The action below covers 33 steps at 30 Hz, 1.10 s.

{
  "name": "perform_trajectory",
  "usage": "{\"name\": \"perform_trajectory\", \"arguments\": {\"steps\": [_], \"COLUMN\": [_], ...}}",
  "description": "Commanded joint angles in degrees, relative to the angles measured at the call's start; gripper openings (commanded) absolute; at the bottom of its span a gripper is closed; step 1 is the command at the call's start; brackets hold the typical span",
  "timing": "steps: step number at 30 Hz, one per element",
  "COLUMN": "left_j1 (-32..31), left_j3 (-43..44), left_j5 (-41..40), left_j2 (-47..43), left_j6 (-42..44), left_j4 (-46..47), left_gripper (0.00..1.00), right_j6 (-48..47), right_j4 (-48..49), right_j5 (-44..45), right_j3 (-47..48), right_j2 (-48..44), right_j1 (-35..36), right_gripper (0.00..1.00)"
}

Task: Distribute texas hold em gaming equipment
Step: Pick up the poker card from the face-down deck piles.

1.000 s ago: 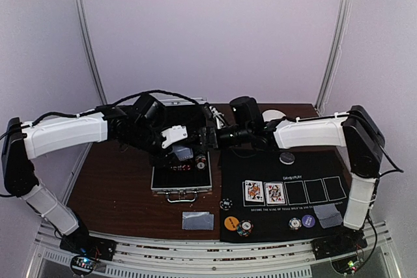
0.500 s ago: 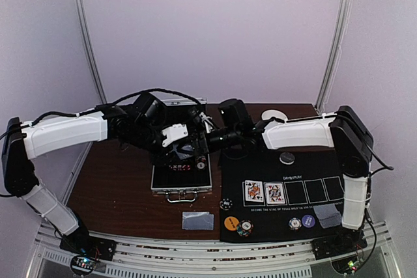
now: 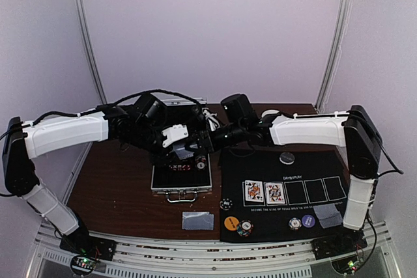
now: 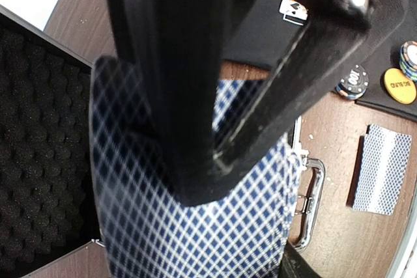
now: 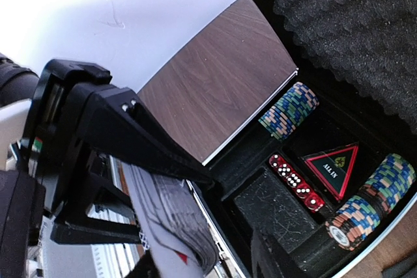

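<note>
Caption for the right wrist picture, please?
Left pincer holds a deck of cards over an open case of chip stacks, red dice and an ALL IN triangle.

The blue-backed deck [image 4: 195, 239] hangs in the air, maybe tilted. Two cards [image 3: 254, 191] lie face up, side by side.

Top view: fixed high behind both arm bases, facing forward and down. Covers the whole table [image 3: 117, 180], the open case [image 3: 195, 189], the black mat [image 3: 313, 167] and the back wall [image 3: 208, 30], all from afar.

Left wrist view: very near, pointing down over the case front. Filled mostly by a blurred deck of cards [image 4: 195, 226]; case foam at left, case handle [image 4: 311, 187] and loose chips [image 4: 353, 83] at right.

Right wrist view: close and tilted, looking into the case tray at chip stacks [image 5: 290, 110] and red dice [image 5: 294, 180].

Shared by all three: case and deck.
</note>
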Motion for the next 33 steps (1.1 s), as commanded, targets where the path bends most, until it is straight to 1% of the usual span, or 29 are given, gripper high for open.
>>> {"name": "perform_trajectory", "arguments": {"steps": [1, 5, 6, 8, 18, 23, 26, 29, 33], "left_j1": [0.24, 0.24, 0.24, 0.25, 0.42, 0.42, 0.42, 0.41, 0.42], "left_j3": [0.38, 0.31, 0.23, 0.11, 0.01, -0.34, -0.28, -0.17, 0.28], "left_j5": [-0.15, -0.94, -1.15, -1.52, -1.78, -1.89, -1.78, -1.02, 0.12], "left_j2": [0.01, 0.24, 0.29, 0.47, 1.02, 0.82, 0.85, 1.02, 1.18], "left_j6": [-0.01, -0.1, -0.17, -0.14, -0.28, -0.28, -0.28, -0.4, -0.65], "left_j4": [1.88, 1.8, 1.75, 1.56, 1.31, 1.36, 1.52, 1.92, 2.32], "left_gripper": [0.49, 0.49, 0.49, 0.49, 0.49, 0.49, 0.49, 0.49, 0.49], "right_j6": [-1.83, -2.42, -2.76, -3.77, -8.95, -12.29, -13.89, -14.17, -11.88], "right_j4": [-5.58, -7.44, -8.35, -10.37, -20.68, -25.36, -27.54, -26.89, -22.85], "right_j5": [1.42, 1.15, 1.64, 2.94, 7.55, 10.73, 11.19, 9.59, 3.4], "right_j3": [0.71, 1.59, 1.85, 2.3, 3.49, 3.38, 2.9, 1.89, 1.22], "right_j2": [-1.77, -2.29, -2.55, -3.08, -6.19, -10.17, -12.85, -14.49, -13.56], "right_j1": [-0.48, -0.49, -0.52, -0.51, -0.71, -1.54, -2.46, -2.7, -2.72], "right_gripper": [0.32, 0.08, 0.04, 0.0, 0.0, 0.0, 0.0, 0.0, 0.0]}}
